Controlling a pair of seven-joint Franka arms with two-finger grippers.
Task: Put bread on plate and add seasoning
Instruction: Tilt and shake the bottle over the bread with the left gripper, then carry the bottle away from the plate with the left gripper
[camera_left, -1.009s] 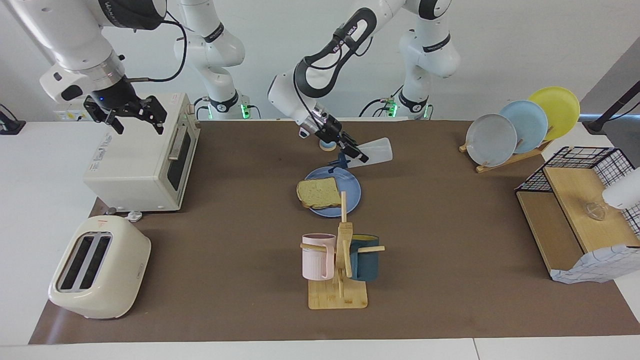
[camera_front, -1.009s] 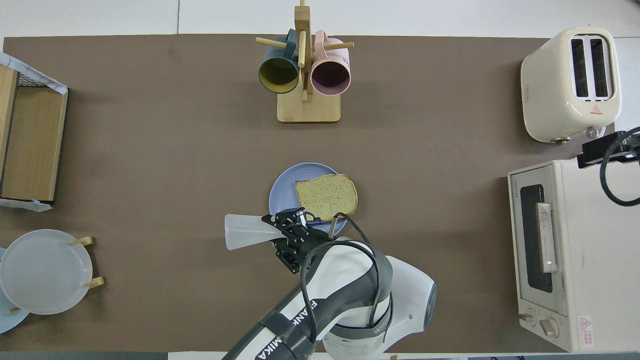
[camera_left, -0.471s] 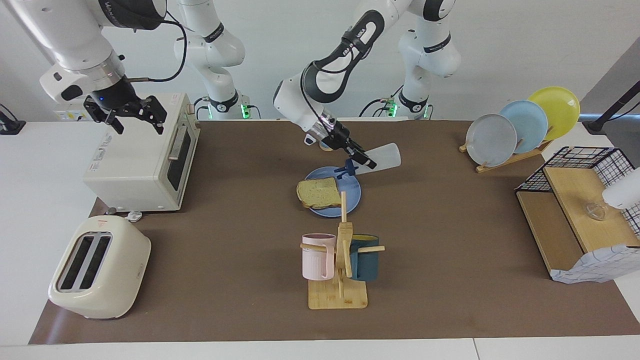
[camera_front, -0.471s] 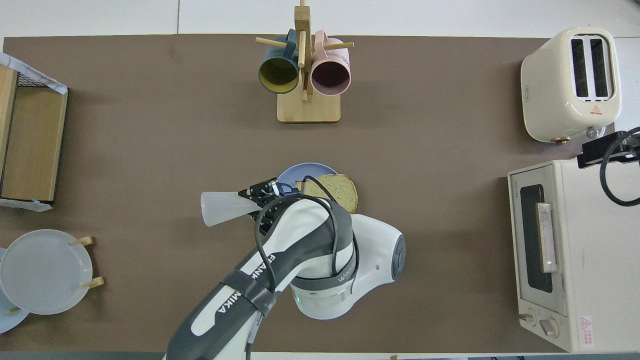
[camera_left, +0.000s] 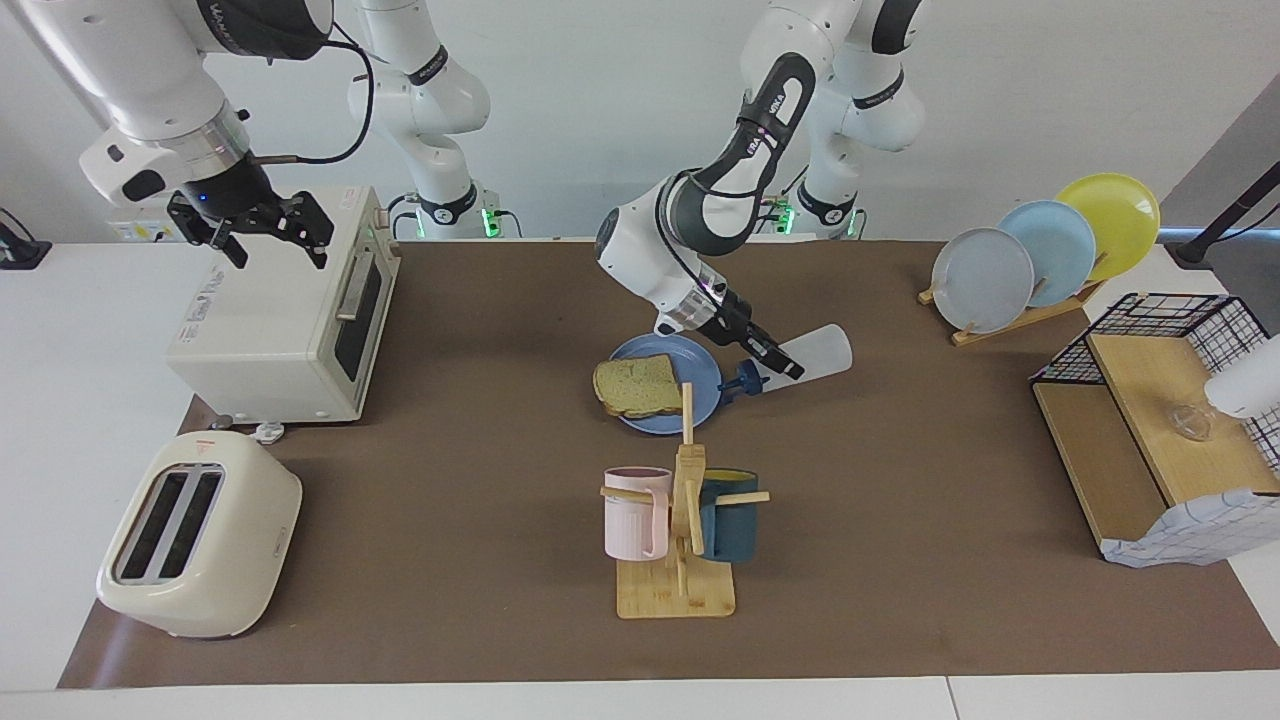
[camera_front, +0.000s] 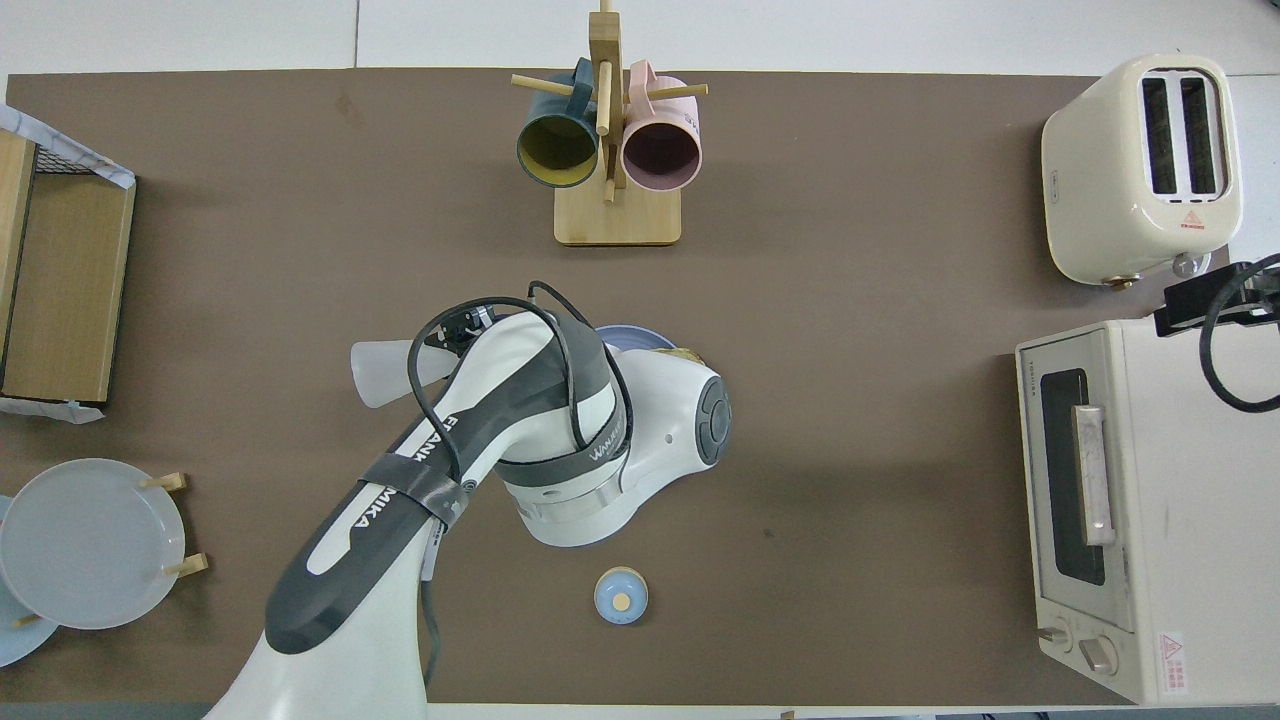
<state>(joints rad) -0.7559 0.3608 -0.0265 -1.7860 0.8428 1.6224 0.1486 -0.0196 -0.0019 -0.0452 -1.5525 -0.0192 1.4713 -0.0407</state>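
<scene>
Bread (camera_left: 637, 386) lies flat on the blue plate (camera_left: 700, 368), mid-desk, overhanging the rim toward the right arm's end. Seasoning (camera_left: 800, 358) bottle sits in the air, tipped steeply with its navy cap (camera_left: 740, 381) lowest, the cap over the plate's edge toward the left arm's end; the translucent body slants up and away from the plate. Left gripper (camera_left: 765, 353) has its fingers clenched on the bottle's neck, just above the cap. Left arm bends down from its base, elbow high, forearm and wrist angled low over the plate; in the overhead view the arm covers most of plate and bread. Right gripper (camera_left: 265, 232) waits over the toaster oven (camera_left: 280, 320), fingers released and holding nothing. Mug rack (camera_left: 680, 520) stands farther from the robots than the plate. Small blue-topped bell (camera_front: 620, 596) sits nearer to the robots than the plate. Brown desk (camera_left: 900, 500) mat lies under all.
</scene>
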